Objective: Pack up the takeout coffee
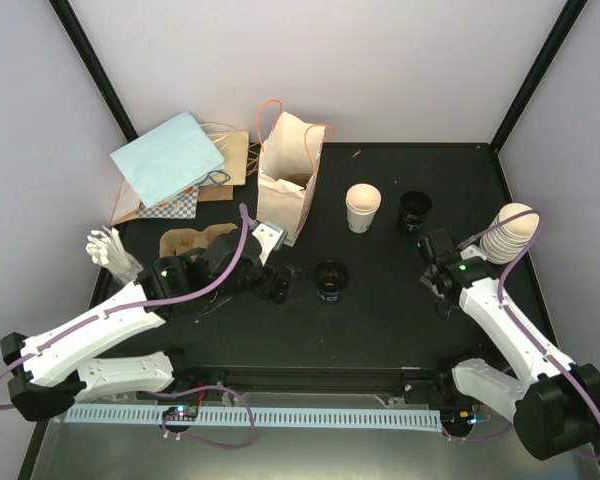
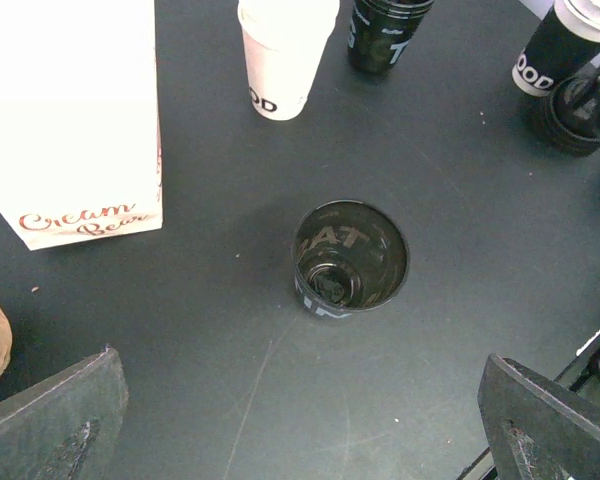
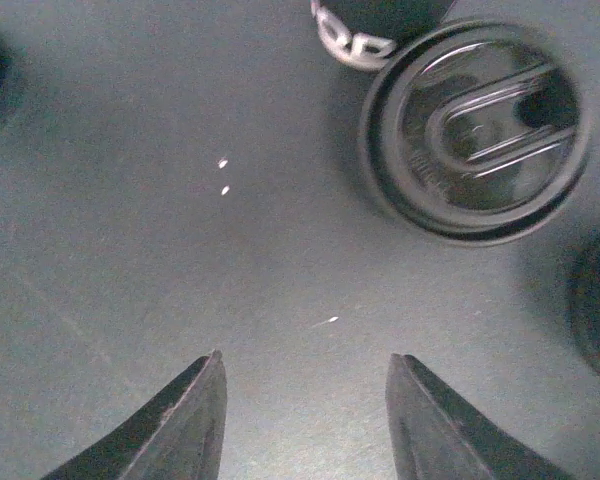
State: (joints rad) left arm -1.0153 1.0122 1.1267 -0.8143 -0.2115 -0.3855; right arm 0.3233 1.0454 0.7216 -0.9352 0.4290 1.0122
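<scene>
Black table (image 1: 380,325) with paper bag (image 1: 286,185), cream cup (image 1: 363,207), near black cup (image 1: 330,279), far black cup (image 1: 415,210), pulp tray (image 1: 185,242).

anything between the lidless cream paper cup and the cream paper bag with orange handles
nothing visible: only bare black table lies between the cream paper cup and the cream paper bag; the open black cup stands off that line, toward the near edge

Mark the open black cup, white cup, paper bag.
open black cup (image 1: 330,278): top external view, inside its mouth.
white cup (image 2: 283,60): left wrist view, side wall.
paper bag (image 2: 70,110): left wrist view, plain side panel.
</scene>
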